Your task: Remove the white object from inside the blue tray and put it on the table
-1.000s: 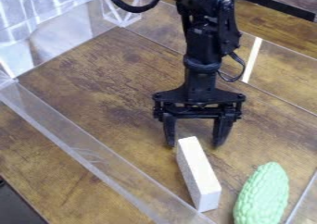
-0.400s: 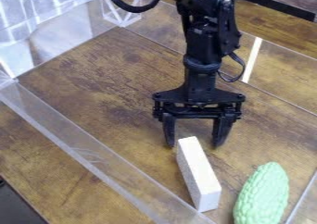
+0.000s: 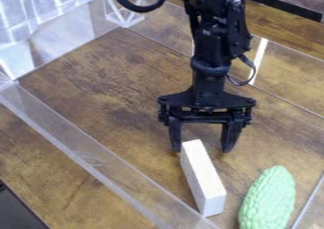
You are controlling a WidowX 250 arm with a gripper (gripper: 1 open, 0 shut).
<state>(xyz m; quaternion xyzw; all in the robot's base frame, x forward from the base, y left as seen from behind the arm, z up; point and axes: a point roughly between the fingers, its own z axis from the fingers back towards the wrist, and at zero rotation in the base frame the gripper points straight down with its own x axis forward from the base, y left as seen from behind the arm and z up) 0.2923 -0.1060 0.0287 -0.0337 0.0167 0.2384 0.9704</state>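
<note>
Gripper (image 3: 203,136): I am hovering above the desk (image 3: 95,91), my fingers standing wide apart.
White block (image 3: 202,179): lying on the desk, its far end near my fingers.
Green lump (image 3: 267,200): resting beside the block.

The black gripper (image 3: 202,138) is hanging open over the brown wooden table (image 3: 95,86), its fingertips pointing down near the upper end of the white block (image 3: 203,179). The block is lying on the table, and the green bumpy oval (image 3: 267,200) is resting just beside it, apart from it.
</note>
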